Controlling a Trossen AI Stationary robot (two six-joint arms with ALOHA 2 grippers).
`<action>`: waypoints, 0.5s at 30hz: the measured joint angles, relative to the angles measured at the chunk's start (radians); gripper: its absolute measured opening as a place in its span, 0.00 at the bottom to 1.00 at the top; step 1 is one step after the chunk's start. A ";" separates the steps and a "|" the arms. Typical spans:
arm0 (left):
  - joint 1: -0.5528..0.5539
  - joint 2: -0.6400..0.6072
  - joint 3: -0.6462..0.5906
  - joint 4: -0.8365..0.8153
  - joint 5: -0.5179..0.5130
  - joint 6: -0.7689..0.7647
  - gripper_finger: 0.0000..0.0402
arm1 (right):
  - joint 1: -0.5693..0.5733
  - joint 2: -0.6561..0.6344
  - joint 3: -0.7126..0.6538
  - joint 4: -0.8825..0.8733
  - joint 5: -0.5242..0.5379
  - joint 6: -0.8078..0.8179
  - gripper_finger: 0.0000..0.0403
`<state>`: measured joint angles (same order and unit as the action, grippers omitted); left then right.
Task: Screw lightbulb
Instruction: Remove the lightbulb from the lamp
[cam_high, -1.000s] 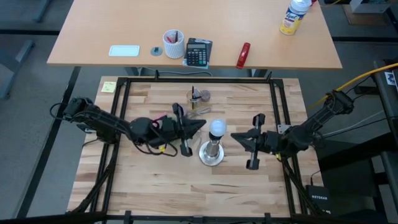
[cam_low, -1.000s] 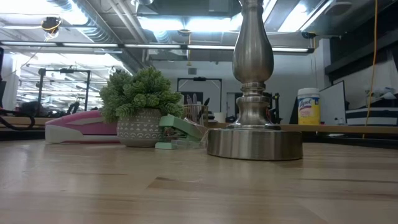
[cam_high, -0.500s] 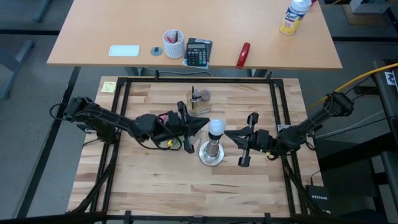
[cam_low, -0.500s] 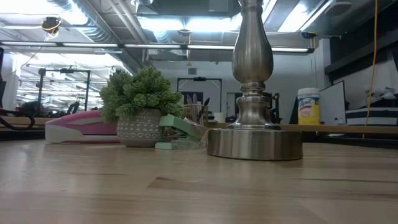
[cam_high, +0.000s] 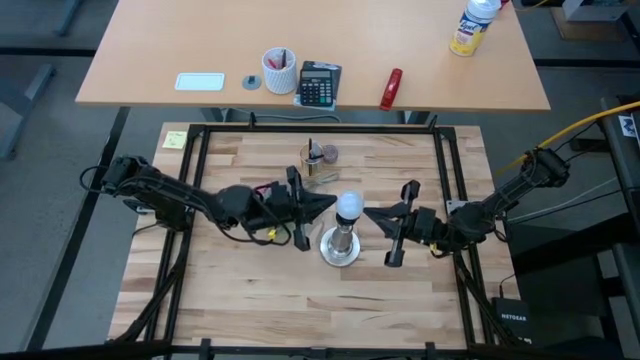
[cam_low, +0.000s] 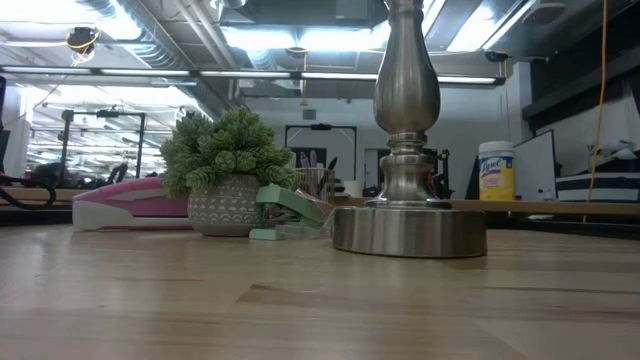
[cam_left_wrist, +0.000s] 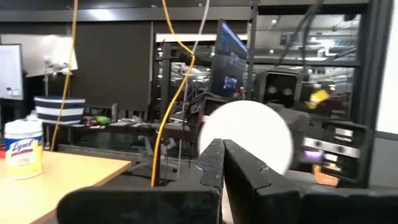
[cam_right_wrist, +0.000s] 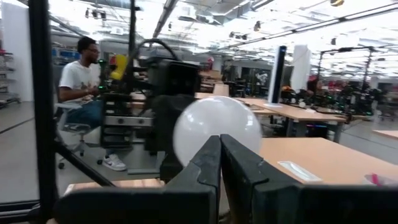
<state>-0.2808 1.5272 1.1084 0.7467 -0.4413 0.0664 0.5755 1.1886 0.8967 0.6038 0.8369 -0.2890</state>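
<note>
The lightbulb (cam_high: 347, 207) sits on top of the stand (cam_high: 340, 245), its white globe upright over the socket, near the middle of the wooden table (cam_high: 250, 290). In the low view only the stand's round silver base (cam_low: 409, 230) and turned column show; the bulb is above the frame.

Left gripper (cam_high: 322, 202): held level just left of the bulb, tip close to the globe but not touching it. In the left wrist view its two fingers (cam_left_wrist: 211, 163) are pressed together, holding nothing, with the white globe (cam_left_wrist: 249, 137) right behind the tips.

Right gripper (cam_high: 374, 216): held level just right of the bulb, tip near the globe, a small gap visible. In the right wrist view its fingers (cam_right_wrist: 211, 158) are likewise closed on each other, empty, with the globe (cam_right_wrist: 214, 127) just beyond them.

Both arms face each other across the bulb.

Behind the stand: a small potted plant (cam_low: 228, 172), a green stapler (cam_low: 287, 212) and a pink stapler (cam_low: 130, 204). A person (cam_right_wrist: 81, 93) sits in the room beyond the table.
</note>
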 joint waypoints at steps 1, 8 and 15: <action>-0.004 0.000 0.000 0.000 0.003 0.006 0.00 | 0.000 0.000 0.000 0.000 0.012 0.000 0.04; -0.030 0.002 0.000 -0.008 0.033 0.012 0.00 | -0.006 0.001 0.000 -0.003 0.054 -0.007 0.04; -0.042 0.002 0.000 -0.006 0.020 0.016 0.00 | -0.041 0.001 0.000 -0.003 0.051 -0.009 0.04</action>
<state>-0.3229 1.5288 1.1084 0.7410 -0.4217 0.0826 0.5346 1.1896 0.8970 0.6010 0.8880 -0.2979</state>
